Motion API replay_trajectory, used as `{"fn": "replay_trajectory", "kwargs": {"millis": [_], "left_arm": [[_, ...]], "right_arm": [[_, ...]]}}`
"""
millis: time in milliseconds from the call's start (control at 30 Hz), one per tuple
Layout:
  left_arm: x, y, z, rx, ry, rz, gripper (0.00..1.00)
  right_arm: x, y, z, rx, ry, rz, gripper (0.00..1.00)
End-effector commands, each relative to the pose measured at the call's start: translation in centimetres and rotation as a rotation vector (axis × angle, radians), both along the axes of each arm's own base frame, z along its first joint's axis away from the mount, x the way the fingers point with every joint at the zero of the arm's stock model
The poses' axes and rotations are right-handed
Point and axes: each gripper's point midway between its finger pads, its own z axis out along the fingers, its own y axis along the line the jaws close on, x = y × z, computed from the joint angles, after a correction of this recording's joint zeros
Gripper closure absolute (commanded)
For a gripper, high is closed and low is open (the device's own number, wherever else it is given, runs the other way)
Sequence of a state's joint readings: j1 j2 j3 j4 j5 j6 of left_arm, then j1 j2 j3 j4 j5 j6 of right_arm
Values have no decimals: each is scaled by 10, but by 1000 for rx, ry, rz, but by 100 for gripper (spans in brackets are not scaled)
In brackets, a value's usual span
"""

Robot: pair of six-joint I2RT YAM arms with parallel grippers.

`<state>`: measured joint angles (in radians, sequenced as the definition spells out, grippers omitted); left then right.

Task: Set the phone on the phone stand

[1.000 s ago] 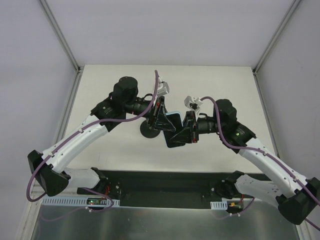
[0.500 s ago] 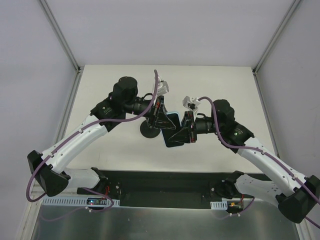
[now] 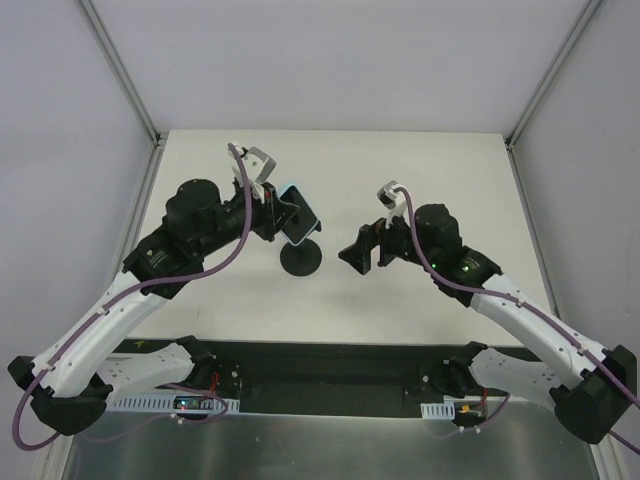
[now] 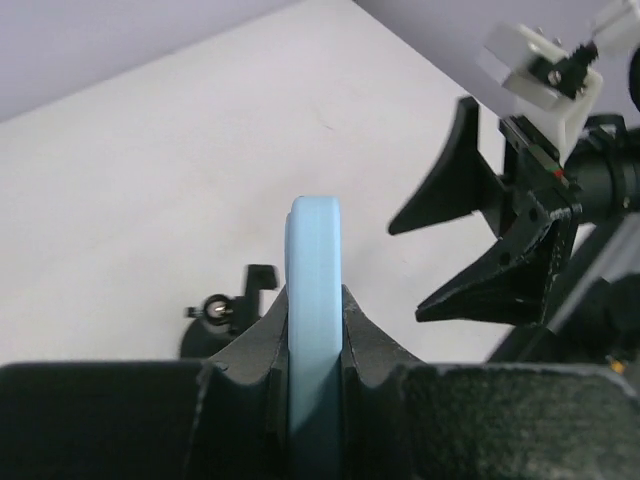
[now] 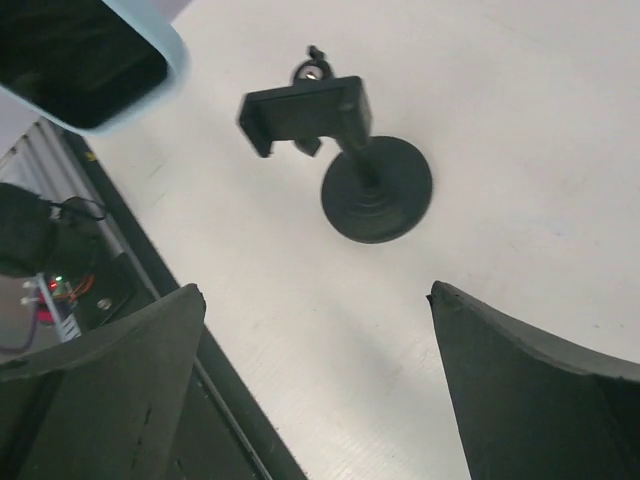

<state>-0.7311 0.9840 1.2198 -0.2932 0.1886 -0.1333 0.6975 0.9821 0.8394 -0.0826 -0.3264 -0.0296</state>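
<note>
Phone [image 3: 299,223] in left gripper [image 4: 313,305] — near stand [image 3: 301,258]

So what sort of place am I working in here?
Probably a robot test cell in a lab: bare white tabletop, plain grey panel walls on metal frame posts, with a blue-cased phone and a black disc-base phone stand as props.

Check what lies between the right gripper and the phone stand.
Nothing: only bare table separates the open right gripper from the phone stand, as the top external and right wrist views both show.
</note>
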Motion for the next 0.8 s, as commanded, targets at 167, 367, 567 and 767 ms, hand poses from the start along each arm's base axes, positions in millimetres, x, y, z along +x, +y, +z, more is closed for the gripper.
{"fn": "replay_trajectory", "kwargs": {"millis": [167,367,567,767], "left_arm": [[34,71,36,-58,-187,412,100],[36,68,33,-52,-187,405,100],[32,64,35,-92,-169,381,100],[32,66,35,-117,-152,386,100]], "right_arm": [[64,32,-12,-68,20,-112,4],[85,60,-13,-65,-24,-63,25],[88,83,-11,-52,-23,33,40],[89,88,-21,-84,-29,56,45]]}}
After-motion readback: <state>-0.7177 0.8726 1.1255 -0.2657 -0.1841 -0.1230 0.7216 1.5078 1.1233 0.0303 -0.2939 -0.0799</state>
